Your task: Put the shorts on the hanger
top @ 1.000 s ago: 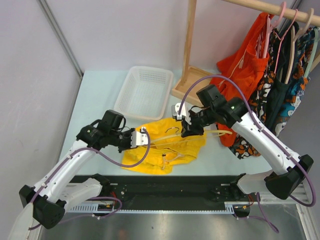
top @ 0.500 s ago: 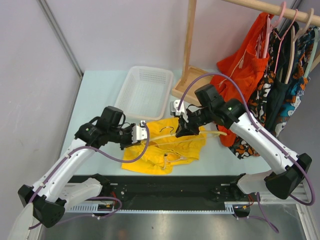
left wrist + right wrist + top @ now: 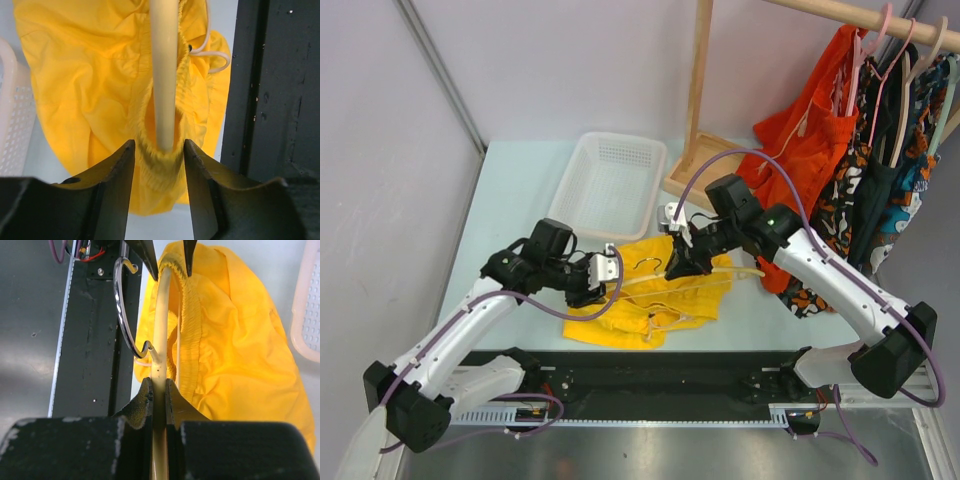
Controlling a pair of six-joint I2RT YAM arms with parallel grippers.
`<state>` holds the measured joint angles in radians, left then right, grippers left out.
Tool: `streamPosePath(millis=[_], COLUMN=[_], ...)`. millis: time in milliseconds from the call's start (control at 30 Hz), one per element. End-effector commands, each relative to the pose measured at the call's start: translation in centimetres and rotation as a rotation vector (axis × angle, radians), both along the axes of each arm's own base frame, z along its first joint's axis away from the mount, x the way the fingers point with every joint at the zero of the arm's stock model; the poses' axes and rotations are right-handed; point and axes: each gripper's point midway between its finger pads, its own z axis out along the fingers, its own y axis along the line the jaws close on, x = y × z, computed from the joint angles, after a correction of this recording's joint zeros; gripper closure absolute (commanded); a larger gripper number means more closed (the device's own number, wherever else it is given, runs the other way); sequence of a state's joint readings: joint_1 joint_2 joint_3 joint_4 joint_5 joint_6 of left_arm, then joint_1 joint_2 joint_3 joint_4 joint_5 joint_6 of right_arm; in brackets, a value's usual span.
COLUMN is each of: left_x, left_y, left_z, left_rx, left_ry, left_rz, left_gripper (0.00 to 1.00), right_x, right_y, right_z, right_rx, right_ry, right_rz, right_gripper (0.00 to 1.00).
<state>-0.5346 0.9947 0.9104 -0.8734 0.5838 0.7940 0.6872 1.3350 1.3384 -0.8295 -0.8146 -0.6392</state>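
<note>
We see the left pincer (image 3: 606, 267) (image 3: 159, 146) with its two jaws standing partly apart, gripping nothing firmly. Between them sit the tip of the hanger (image 3: 745, 270) (image 3: 164, 60) and a bunch of the gathered waistband (image 3: 157, 165) that wraps round that tip. The fabric seems to brush both jaws, though we cannot tell whether it is pressed. Beyond this pincer the yellow shorts (image 3: 650, 305) (image 3: 85, 85) spread out on the table (image 3: 510, 190), and the pale bar of the hanger runs straight away from the jaws along the waistband. The white drawstring (image 3: 212, 52) loops off to the right of the bar, near a dark rail (image 3: 280, 100). A white basket (image 3: 610, 185) (image 3: 12, 125) lies to the left of the pincer, just beside the shorts. The right pincer (image 3: 678, 262) (image 3: 159, 385) is narrow, closed on the hanger (image 3: 160, 325) just beside the metal hook (image 3: 120, 305), which curves away to the left of its fingers. Ahead of it the bar passes inside the waistband, with the shorts (image 3: 240, 340) falling to the right of the bar. The two pincers face each other along the hanger, one at each part of it, above the middle of the shorts. Well behind the right pincer an orange garment (image 3: 810, 130) hangs from a wooden rack.
</note>
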Motion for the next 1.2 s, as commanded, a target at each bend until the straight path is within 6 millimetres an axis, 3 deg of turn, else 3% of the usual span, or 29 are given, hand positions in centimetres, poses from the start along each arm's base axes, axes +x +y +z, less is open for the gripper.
streamPosePath(millis=[0,100,200,367,400,433,500,533,567,633,733,800,933,967,1033,1067,1100,1167], left_x=[-0.1,-0.2,-0.2,0.1,0.4,0.7,1.5,1.7,2.1,2.5,3.1,3.6,4.7,4.8,5.1,5.1,5.2,5.3], left_y=[-1.4,-1.9,-2.0,-2.0,-1.8,-1.7,-1.1,-0.9,-0.7,-0.7,-0.7,-0.6,-0.2,-0.2,-0.1,0.0,0.0,0.1], left_z=[0.1,0.0,-0.2,0.2,0.3,0.5,0.5,0.5,0.5,0.4,0.4,0.2,0.3,0.4,0.3,0.3,0.3,0.5], left_rx=[-0.066,-0.086,-0.092,-0.098,-0.104,-0.111,-0.118,-0.122,-0.132,-0.141,-0.159,-0.167,-0.201,-0.206,-0.207,-0.207,-0.206,-0.207], left_ry=[0.032,0.055,0.07,0.066,0.07,0.073,0.106,0.116,0.139,0.149,0.165,0.2,0.253,0.263,0.276,0.282,0.286,0.285], left_rz=[-0.017,-0.014,-0.007,0.014,0.038,0.053,0.103,0.119,0.147,0.165,0.195,0.226,0.28,0.288,0.304,0.308,0.311,0.317], left_gripper=[0.51,0.52,0.62,0.96,0.99,1.0,1.0,1.0,1.0,1.0,1.0,1.0,1.0,1.0,1.0,1.0,1.0,1.0], right_x=[0.0,0.1,0.1,0.5,0.9,1.0,1.5,1.4,1.0,1.8,1.0,-1.0,-2.0,-1.8,-1.8,-0.8,-1.1,0.3], right_y=[1.8,2.0,2.2,2.2,1.7,1.2,-0.5,-1.3,-2.5,-4.6,-7.1,-8.8,-10.8,-11.3,-11.8,-11.6,-12.1,-11.6], right_z=[3.0,2.7,2.6,2.3,1.9,1.9,2.0,1.9,2.1,2.4,3.0,1.4,-3.1,-5.3,-7.0,-7.4,-9.9,-9.9], right_rx=[0.144,0.147,0.153,0.133,0.103,0.087,0.055,0.044,0.033,0.012,-0.006,-0.094,-0.215,-0.251,-0.264,-0.259,-0.295,-0.247], right_ry=[-0.057,-0.051,-0.045,-0.043,-0.043,-0.027,-0.01,0.001,-0.01,-0.053,-0.101,-0.115,-0.072,-0.074,-0.122,-0.195,-0.187,-0.28], right_rz=[0.056,0.057,0.059,0.017,-0.022,-0.056,-0.15,-0.178,-0.195,-0.262,-0.291,-0.228,-0.271,-0.292,-0.318,-0.343,-0.347,-0.402], right_gripper=[1.0,1.0,1.0,0.99,0.91,0.72,0.6,0.33,0.22,0.18,0.16,0.17,0.28,0.28,0.3,0.3,0.3,0.29])
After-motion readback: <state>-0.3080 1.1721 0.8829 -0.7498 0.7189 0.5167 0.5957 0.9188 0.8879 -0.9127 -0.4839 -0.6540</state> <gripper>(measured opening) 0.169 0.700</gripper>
